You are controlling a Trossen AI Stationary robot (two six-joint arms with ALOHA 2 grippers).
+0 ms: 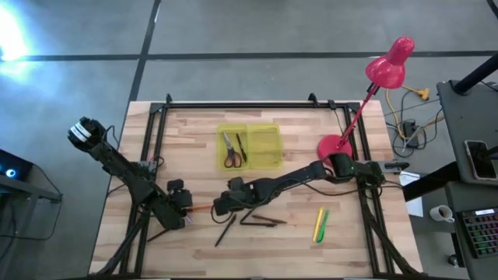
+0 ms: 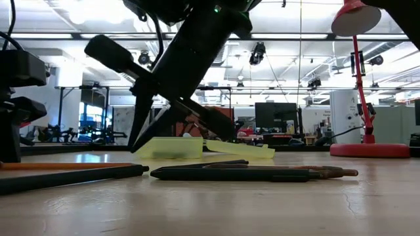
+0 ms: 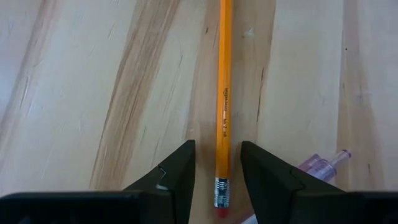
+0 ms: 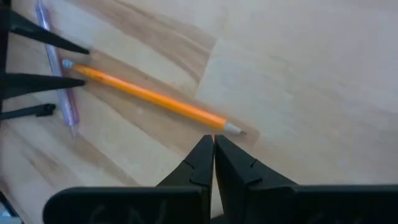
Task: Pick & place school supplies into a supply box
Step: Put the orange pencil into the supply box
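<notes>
An orange pencil [image 1: 201, 208] lies flat on the table between my two grippers. My left gripper [image 3: 217, 149] is open, one finger on each side of the pencil's eraser end [image 3: 221, 190], with a gap on both sides. My right gripper [image 4: 213, 138] is shut and sits at the pencil's sharpened end [image 4: 231, 129]. A thin pink pen [image 4: 59, 62] lies beside the eraser end. The yellow-green supply box [image 1: 268, 146] stands open farther back, with the red-handled scissors [image 1: 231, 152] and a dark pen inside. Dark pens [image 1: 261, 222] and the yellow and green markers [image 1: 319, 224] lie nearer the front. My right gripper's shut fingertips stand right beside the orange pencil, just behind its sharpened tip [image 4: 214, 121]. They come at it slanting down from the table's right. I cannot tell whether they touch it.
The pink desk lamp's round base [image 1: 333, 146] stands right of the box, under the right arm. Black frame rails [image 1: 156, 140] run along the table's left, far and right sides. Another dark pen [image 1: 226, 229] lies just in front of the right gripper.
</notes>
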